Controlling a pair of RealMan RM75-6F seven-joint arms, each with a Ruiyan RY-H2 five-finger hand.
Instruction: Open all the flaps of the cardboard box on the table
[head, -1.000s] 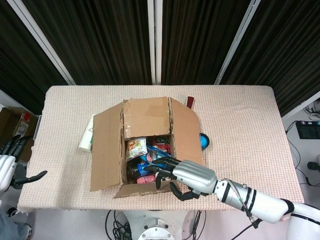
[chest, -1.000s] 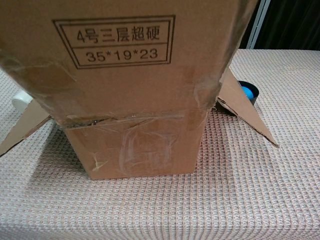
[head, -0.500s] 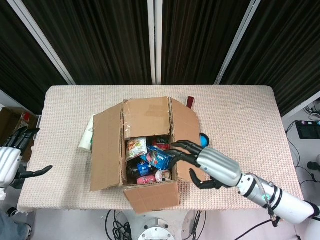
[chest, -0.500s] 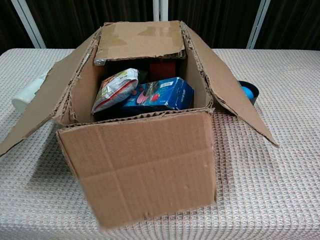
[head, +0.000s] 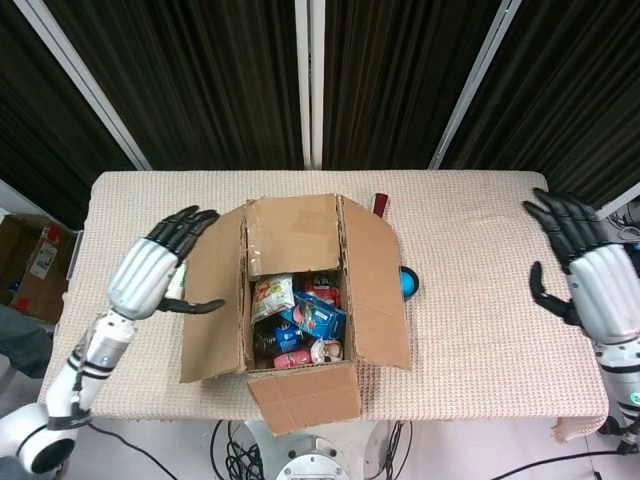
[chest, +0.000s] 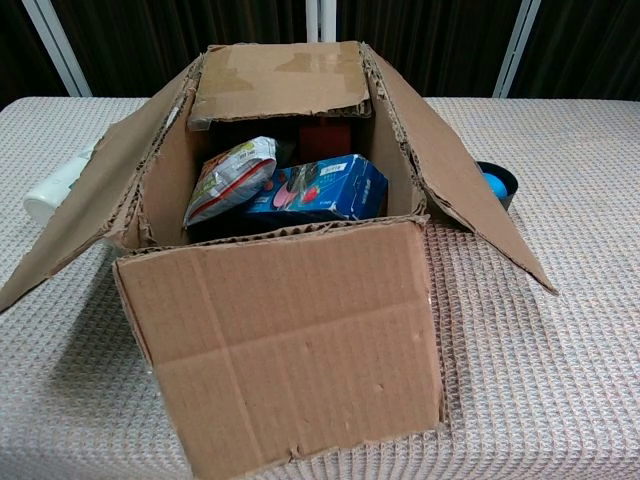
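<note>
I see the table (head: 480, 240) under its woven beige cloth filling most of my head view, and I take the cardboard box (head: 300, 300) as my mark: it sits left of the table's middle, its near wall close to the table's front edge. There is wide bare cloth to the box's right, a narrower strip to its left, and a band behind it up to the far edge.

The box's near flap (chest: 290, 340) hangs down and outward over the front edge. The left flap (head: 212, 295) and right flap (head: 375, 285) are splayed outward at a slant, not flat on the cloth. The far flap (head: 295, 232) leans over the box's mouth (in the chest view it roofs the back part of the opening).

My left hand (head: 150, 270) hovers just left of the left flap, fingers spread and pointing away from me, thumb reaching toward the flap's edge; it holds nothing, and I cannot tell whether the thumb touches the cardboard. My right hand (head: 590, 270) is well to the right of the box, at the table's right edge, fingers apart and empty.

Inside the box lie packets, among them a blue carton (chest: 320, 188) and a white snack bag (chest: 230, 175). A white bottle (chest: 55, 188) lies under the left flap, and a dark bowl with something blue (chest: 495, 183) peeks out behind the right flap.
</note>
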